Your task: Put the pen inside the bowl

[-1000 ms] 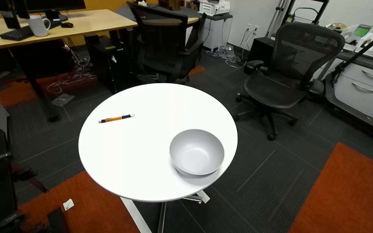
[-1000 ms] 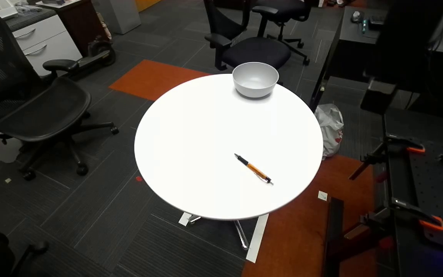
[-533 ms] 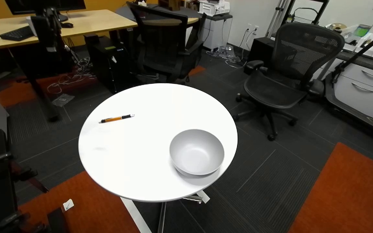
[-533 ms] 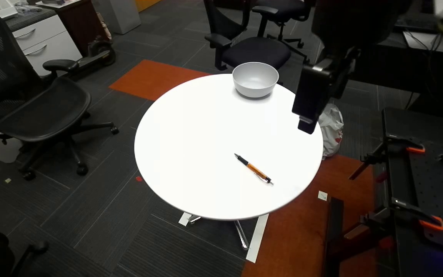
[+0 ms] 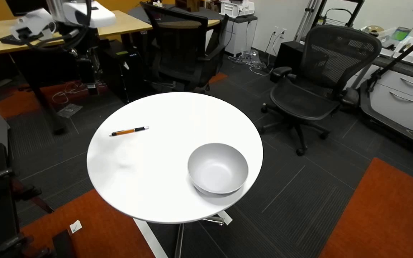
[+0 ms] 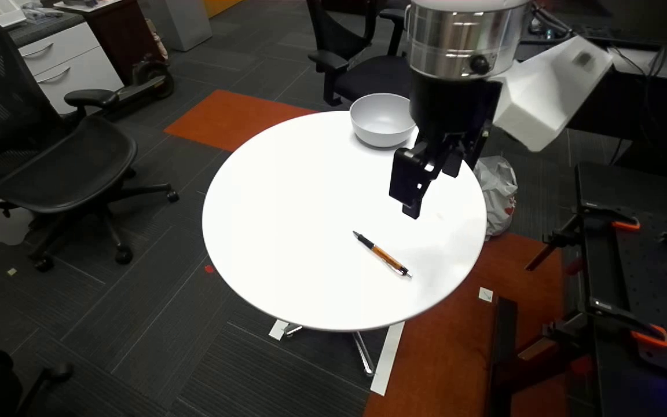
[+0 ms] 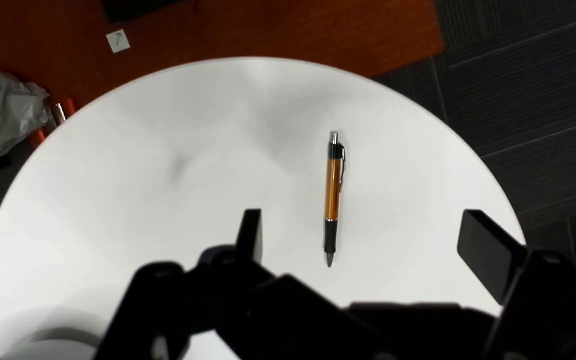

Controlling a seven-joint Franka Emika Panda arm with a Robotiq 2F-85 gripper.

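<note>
The pen (image 7: 333,192), orange with a black grip and a metal tip, lies flat on the white round table (image 7: 133,225). It also shows in both exterior views (image 5: 129,131) (image 6: 388,259). The silver-grey bowl (image 5: 217,168) stands upright near the table's edge, apart from the pen, with nothing visible inside. In an exterior view its side (image 6: 383,119) is slightly covered by the arm. My gripper (image 7: 365,237) is open and empty, held above the table. In the wrist view the pen's grip end shows between the fingers, nearer the left one. The gripper also shows in an exterior view (image 6: 433,191).
Black office chairs (image 5: 328,71) (image 6: 380,75) stand round the table. A desk (image 5: 124,23) with a monitor is behind the arm. A black stand with orange clamps (image 6: 652,336) and a plastic bag (image 6: 498,194) are beside the table.
The arm has moved in over the table, lower and closer to the pen, and its shadow now falls on the tabletop. The pen and bowl have not moved.
</note>
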